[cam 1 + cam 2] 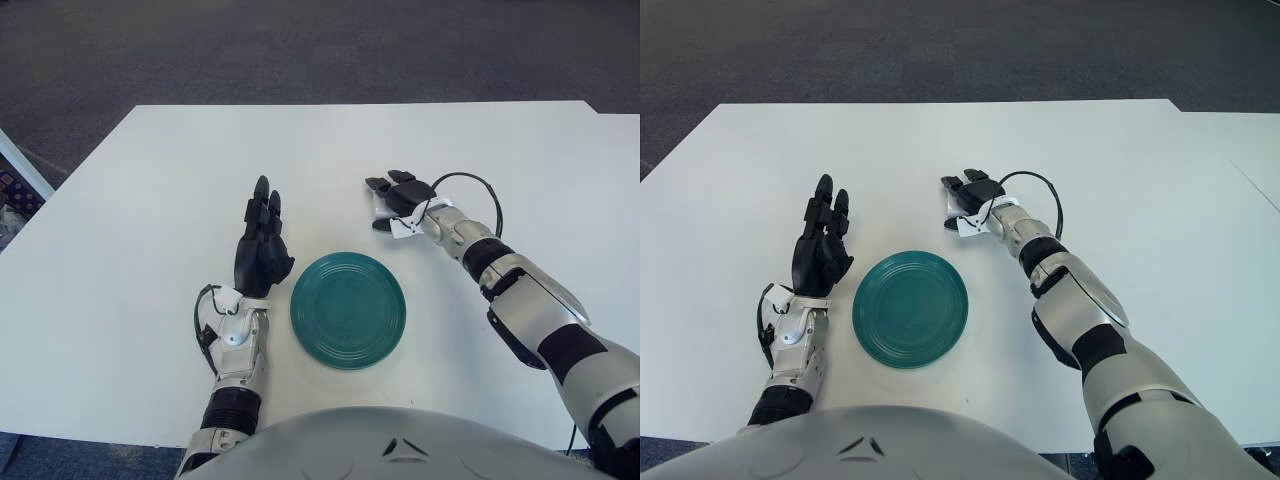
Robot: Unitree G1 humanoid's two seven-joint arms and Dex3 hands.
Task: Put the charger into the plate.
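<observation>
step: grasping | right hand (392,203) open over small white block charger (383,207), not yet closed | left hand (262,240) released beside round teal ridged plate (348,309) | next: lift, carry to plate

Teal plate (348,309) sits on the white worktop (130,250) between left hand (262,248) and right hand (397,202), which covers a white charger (385,210).

Table (150,180): white, wide, plain top.
Floor (300,50): dark grey carpet beyond the far edge.
Light: even, soft.
</observation>
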